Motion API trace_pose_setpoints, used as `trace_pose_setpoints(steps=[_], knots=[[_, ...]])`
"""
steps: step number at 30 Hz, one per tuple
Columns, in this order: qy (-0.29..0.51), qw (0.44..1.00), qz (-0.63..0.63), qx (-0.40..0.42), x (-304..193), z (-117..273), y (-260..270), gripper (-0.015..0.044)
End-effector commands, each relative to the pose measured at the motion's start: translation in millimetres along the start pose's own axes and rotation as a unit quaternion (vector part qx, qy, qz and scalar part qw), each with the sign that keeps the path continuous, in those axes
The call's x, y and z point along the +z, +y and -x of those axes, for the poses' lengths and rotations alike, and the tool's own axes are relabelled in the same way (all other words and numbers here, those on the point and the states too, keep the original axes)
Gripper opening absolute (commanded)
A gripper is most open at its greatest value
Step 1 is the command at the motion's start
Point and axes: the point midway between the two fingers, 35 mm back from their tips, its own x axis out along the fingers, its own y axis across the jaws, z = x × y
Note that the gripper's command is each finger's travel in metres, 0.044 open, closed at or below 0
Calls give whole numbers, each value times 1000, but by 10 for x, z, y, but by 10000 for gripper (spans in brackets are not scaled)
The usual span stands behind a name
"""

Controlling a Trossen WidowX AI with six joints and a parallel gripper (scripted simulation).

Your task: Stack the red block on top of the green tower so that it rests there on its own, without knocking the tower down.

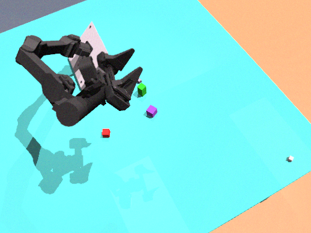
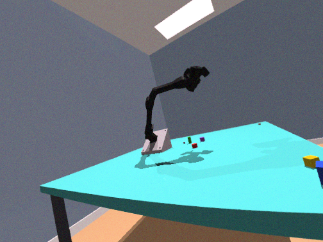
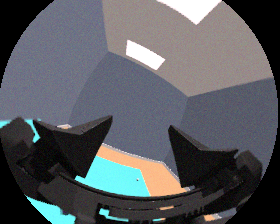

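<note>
Red block: a small red cube is seen resting on the turquoise table top, apart from everything, in front of the arm's base plate.
Green tower: a tall green stack of blocks is seen upright on the table, well apart from the red cube; in the exterior view it stands just behind the cube.
Purple cube: a small purple block is placed near the tower, between it and the open part of the table, clear of the straight line from red cube to tower.
Claw: the dark parallel-jaw gripper is held wide open with nothing between its pointed fingers; it is raised high above the table and aimed outward towards wall and ceiling.
Obstruction: in the top view one finger overlaps the spot just beside the tower, though the gripper is far above it.
Other things: a tiny white cube lies near the table's far edge; a yellow block and a blue block are seen at the opposite edge.
Base: a pale grey mounting plate carries the arm.
</note>
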Motion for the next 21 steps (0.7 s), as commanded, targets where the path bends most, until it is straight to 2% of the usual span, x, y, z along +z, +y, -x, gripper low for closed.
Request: trace_pose_setpoints(steps=[1,5,10,15,21], knots=[[4,1000,-6,-2,-17,2,-1,426],[80,989,-116,-44,-359,67,-8,440],[189,937,-271,-116,-876,252,70,440],[288,847,-401,-198,-1359,532,236,440],[390,702,-511,-306,-1827,977,544,440]])
